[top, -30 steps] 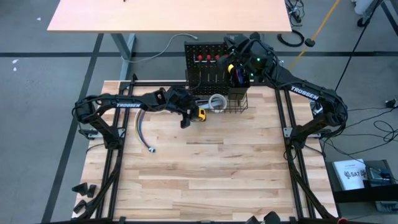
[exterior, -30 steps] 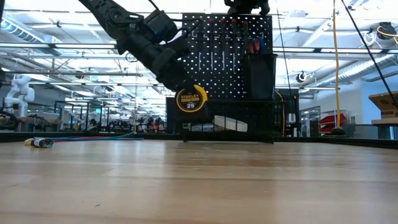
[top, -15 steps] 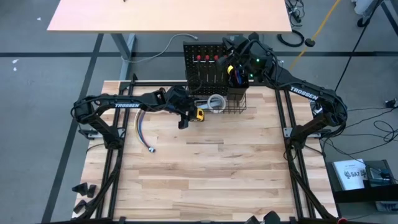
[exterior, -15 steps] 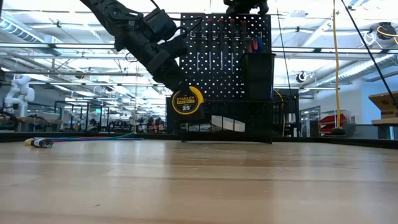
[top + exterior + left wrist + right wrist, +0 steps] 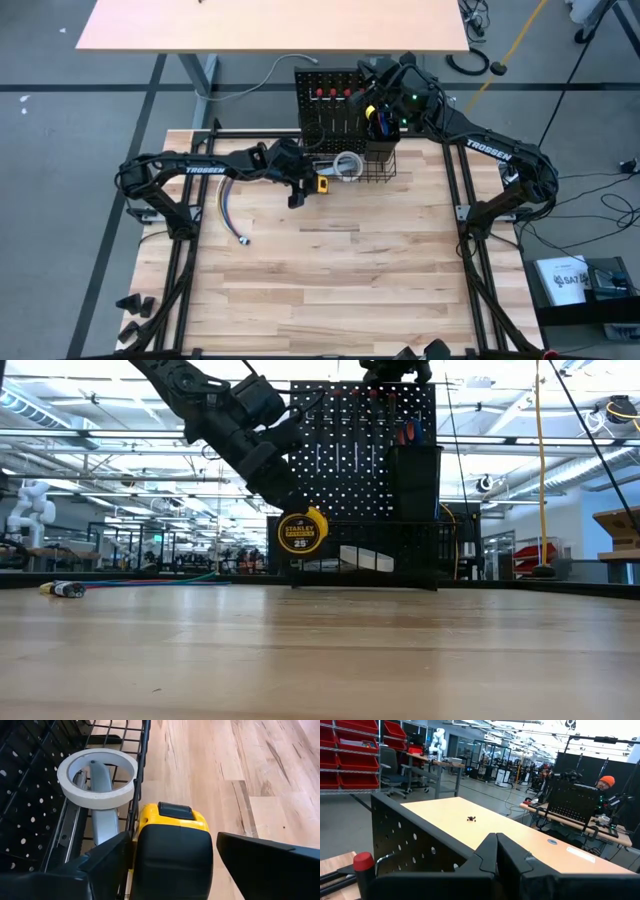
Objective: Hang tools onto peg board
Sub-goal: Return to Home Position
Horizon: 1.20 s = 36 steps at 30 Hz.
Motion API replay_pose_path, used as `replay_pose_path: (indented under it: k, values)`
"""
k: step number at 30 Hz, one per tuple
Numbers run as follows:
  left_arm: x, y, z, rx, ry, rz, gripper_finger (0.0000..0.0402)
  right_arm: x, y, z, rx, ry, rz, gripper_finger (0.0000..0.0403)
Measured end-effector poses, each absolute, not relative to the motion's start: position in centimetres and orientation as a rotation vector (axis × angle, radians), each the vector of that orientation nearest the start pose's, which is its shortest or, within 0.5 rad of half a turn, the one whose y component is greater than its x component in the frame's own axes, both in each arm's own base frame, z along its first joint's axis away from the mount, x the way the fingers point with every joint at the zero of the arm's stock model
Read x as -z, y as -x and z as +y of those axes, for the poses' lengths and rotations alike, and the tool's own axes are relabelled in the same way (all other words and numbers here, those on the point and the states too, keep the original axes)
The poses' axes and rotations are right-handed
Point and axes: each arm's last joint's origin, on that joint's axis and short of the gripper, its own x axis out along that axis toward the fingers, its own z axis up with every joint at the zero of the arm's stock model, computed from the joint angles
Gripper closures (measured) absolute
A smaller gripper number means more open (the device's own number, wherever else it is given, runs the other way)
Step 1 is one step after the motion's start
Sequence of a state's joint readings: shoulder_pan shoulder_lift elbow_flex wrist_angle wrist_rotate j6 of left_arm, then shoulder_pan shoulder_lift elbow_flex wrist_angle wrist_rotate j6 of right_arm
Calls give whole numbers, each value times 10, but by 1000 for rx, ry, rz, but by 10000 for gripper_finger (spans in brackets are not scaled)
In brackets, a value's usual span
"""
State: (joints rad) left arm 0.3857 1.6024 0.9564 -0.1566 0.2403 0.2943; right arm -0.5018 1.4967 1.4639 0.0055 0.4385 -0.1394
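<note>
The tape measure (image 5: pixel 302 532) is hung on the basket (image 5: pixel 145 750) below the peg board (image 5: pixel 350 450); the left gripper (image 5: pixel 172 840), spread wide around it, is best drawn straight back without snagging it, while the right gripper (image 5: pixel 496 839) is held closed above the board.

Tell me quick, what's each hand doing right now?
Left hand: open, around the tape measure.
Right hand: shut, holding nothing.

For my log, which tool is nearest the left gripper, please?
The yellow tape measure, between the left gripper's open fingers; tape roll and knife lie inside the basket.
</note>
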Motion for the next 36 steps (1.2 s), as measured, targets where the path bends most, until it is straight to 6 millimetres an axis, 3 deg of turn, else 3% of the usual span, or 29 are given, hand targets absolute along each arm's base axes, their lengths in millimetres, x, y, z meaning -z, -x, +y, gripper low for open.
replay_pose_path:
  k: [10, 20, 29, 36]
  values:
    - [-208, -304, 113, -18, -95, 739, 88, -416, -293, -175, 936, 127, 101, 403]
    - [-239, -291, 109, -44, -139, 651, 86, -415, -293, -175, 936, 128, 102, 403]
    - [-280, -272, 101, -62, -170, 500, 86, -423, -289, -170, 933, 143, 74, 403]
    - [-289, -267, 99, -73, -148, 470, 86, -436, -279, -153, 910, 149, 29, 403]
